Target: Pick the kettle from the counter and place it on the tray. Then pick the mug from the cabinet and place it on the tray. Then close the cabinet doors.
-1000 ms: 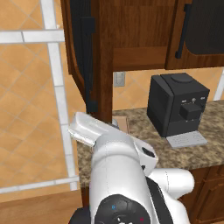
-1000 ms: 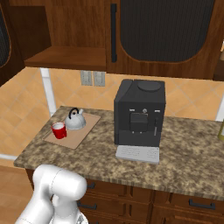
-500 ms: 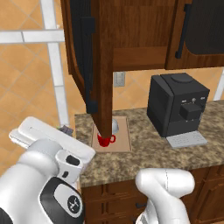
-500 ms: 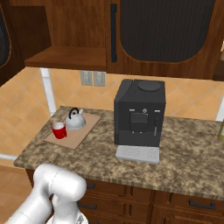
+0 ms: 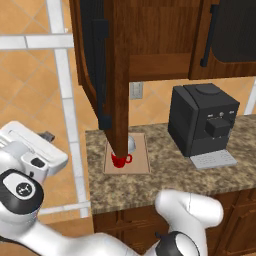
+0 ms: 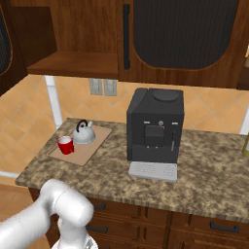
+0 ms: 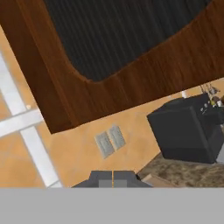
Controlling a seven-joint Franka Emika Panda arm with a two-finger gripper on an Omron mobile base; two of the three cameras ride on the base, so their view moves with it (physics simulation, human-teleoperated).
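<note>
Mug (image 6: 65, 144) and kettle (image 6: 84, 134) apparently touching on tray (image 6: 95, 146)

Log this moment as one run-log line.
kettle: on tray | mug: on tray | cabinet: left door open | gripper: shut, facing door panel

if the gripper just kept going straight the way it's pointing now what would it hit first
Probably the open cabinet door: in the hand view its dark glass panel and wooden frame sit ahead of the shut gripper. Lower in that view lie the tiled wall with its outlets. Depth is unclear, so this is a guess.
</note>
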